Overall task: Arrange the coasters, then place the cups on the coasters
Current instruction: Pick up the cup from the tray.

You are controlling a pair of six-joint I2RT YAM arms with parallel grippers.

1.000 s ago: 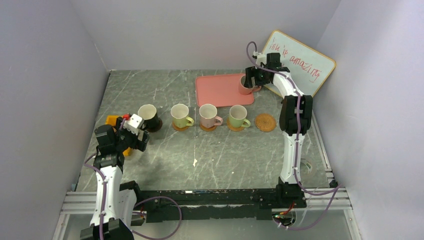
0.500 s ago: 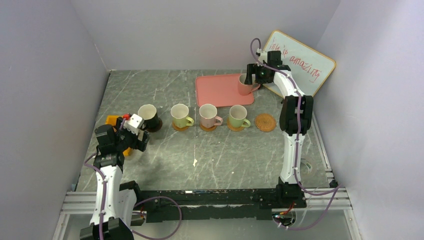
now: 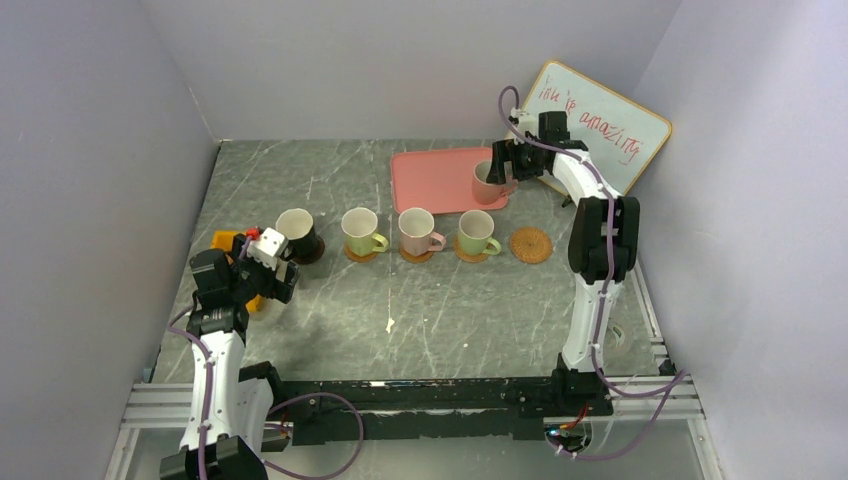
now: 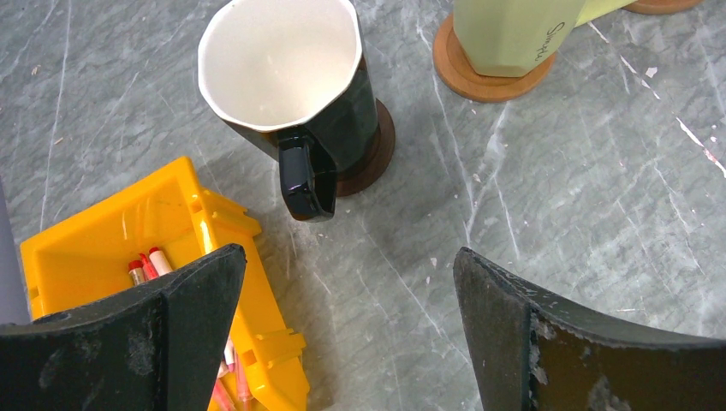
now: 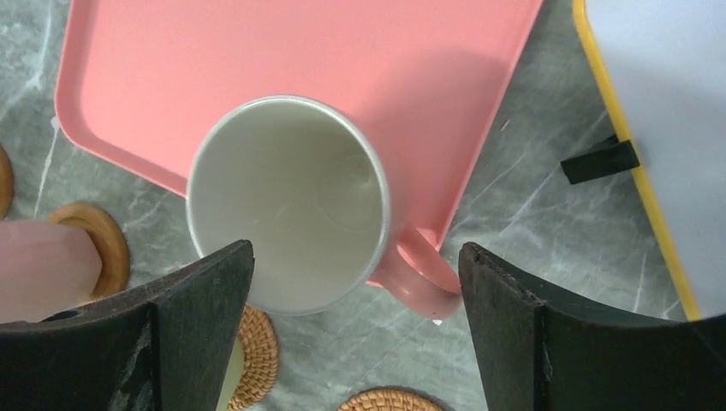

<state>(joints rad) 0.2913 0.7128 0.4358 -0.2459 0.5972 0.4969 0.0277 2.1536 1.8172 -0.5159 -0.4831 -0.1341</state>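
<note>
**Four cups on coasters, the fifth on the tray**

The left gripper (image 4: 351, 282), fingers wide apart and empty, hangs near the black cup (image 4: 282, 86) on its dark coaster (image 4: 377, 158), beside a yellow bin (image 4: 94, 248). Rightward, a pale green cup (image 3: 360, 230), a pink cup (image 3: 415, 230) and a second green cup (image 3: 475, 232) sit on tan coasters (image 4: 479, 81). One woven coaster (image 3: 531, 245) lies bare. The right gripper (image 5: 355, 253) has its fingers apart astride the fifth cup (image 5: 287, 201) at the pink tray (image 5: 257, 60) corner, seemingly not gripping it.
</note>
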